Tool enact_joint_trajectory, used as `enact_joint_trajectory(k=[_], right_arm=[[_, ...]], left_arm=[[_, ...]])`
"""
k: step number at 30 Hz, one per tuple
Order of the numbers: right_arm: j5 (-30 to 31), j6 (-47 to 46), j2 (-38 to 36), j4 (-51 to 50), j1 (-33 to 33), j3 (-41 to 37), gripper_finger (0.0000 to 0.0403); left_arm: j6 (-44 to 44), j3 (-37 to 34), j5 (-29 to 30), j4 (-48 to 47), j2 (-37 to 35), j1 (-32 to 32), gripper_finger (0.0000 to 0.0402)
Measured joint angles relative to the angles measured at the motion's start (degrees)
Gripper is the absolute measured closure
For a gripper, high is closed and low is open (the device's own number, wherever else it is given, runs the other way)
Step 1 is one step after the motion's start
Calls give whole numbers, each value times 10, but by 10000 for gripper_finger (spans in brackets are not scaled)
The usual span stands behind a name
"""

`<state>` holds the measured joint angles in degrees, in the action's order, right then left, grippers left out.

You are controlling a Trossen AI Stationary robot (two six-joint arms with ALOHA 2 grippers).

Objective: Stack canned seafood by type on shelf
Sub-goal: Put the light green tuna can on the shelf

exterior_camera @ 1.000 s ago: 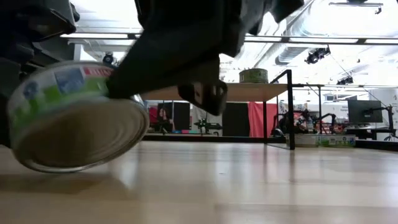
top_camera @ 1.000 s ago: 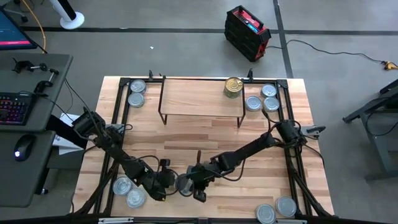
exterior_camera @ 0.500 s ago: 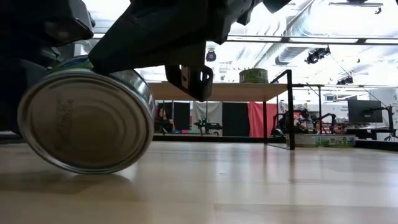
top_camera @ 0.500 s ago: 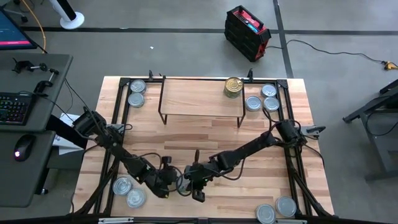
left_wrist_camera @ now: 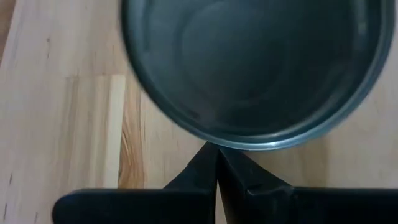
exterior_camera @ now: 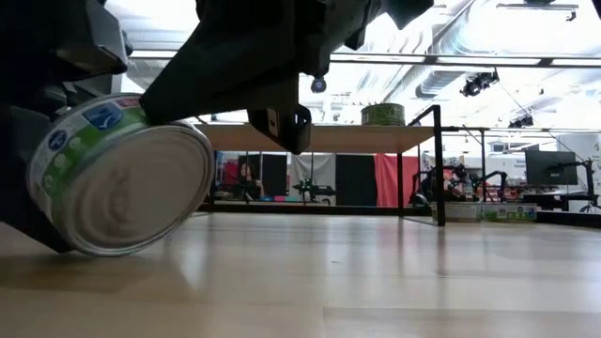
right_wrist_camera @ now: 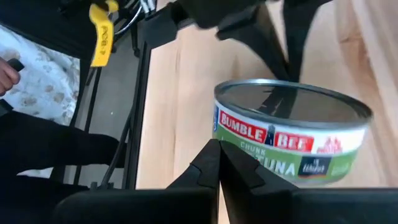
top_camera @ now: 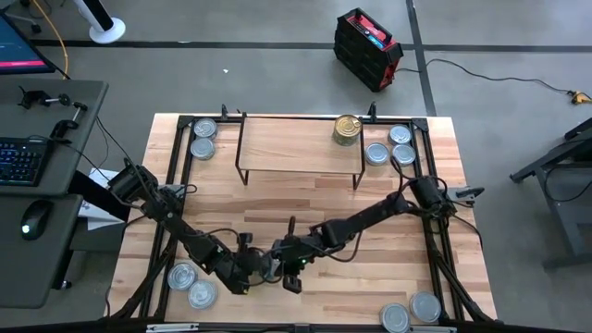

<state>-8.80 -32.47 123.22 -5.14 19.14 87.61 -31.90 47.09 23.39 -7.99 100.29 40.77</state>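
The tuna tin point(exterior_camera: 117, 178) had tipped back, label showing. Both grippers, left point(left_wrist_camera: 217, 180) and right point(right_wrist_camera: 217, 171), fingers together, flanked it. Ten silver tins, one gold tin point(top_camera: 347, 129).

left pincer point(top_camera: 253, 277): closed, near table front | right pincer point(top_camera: 282, 270): apparently closed, facing it

Ten silver-lidded tins point(top_camera: 204, 128) are counted on the table point(top_camera: 305, 199). One gold tin point(top_camera: 347, 129) is counted on the single shelf point(top_camera: 296, 143). Two arms are seen.
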Motion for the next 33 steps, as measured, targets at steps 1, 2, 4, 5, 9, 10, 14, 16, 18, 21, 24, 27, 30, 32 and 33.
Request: enact_joint_trajectory(k=[1, 2, 4, 5, 9, 10, 14, 16, 18, 21, 24, 27, 30, 32, 33], right_arm=[[0, 3, 0, -2, -1, 3, 403], [0, 8, 0, -2, -3, 6, 403], [0, 18, 1, -2, -6, 13, 403], [1, 25, 1, -2, -8, 17, 403], [11, 34, 1, 3, -18, 25, 403], [11, 35, 1, 1, -20, 25, 403], [3, 35, 1, -1, -26, 25, 403], [-2, 34, 1, -1, -29, 25, 403], [-3, 36, 1, -2, -30, 25, 403], [-7, 43, 2, -5, -29, 24, 403], [-9, 45, 0, -7, -29, 24, 403], [-9, 58, -11, -22, -29, 23, 403], [-9, 73, -26, -34, -31, 23, 403], [-12, 75, -32, -38, -34, 23, 403], [-13, 80, -36, -46, -35, 23, 403]], left_arm=[[0, 0, 0, -1, 0, 0, 401], [0, 0, -1, -1, 0, 0, 401], [1, 0, -1, -2, 0, 0, 401], [2, 0, -1, -1, 0, -1, 401], [6, 5, 7, 19, -4, -5, 401], [12, 5, 10, 20, -4, -5, 401], [21, 4, 8, 24, -3, -8, 401], [14, 4, 7, 20, -3, -9, 401], [10, 4, 7, 12, -3, -8, 401], [4, 3, 7, 2, -3, -6, 401], [-7, 3, 7, -1, -3, -4, 401], [-15, 3, 6, 0, -2, -2, 401], [-15, 3, 6, 8, -2, -2, 401], [-15, 3, 6, 14, -2, -2, 401], [-14, 3, 6, 17, -2, -2, 401]])
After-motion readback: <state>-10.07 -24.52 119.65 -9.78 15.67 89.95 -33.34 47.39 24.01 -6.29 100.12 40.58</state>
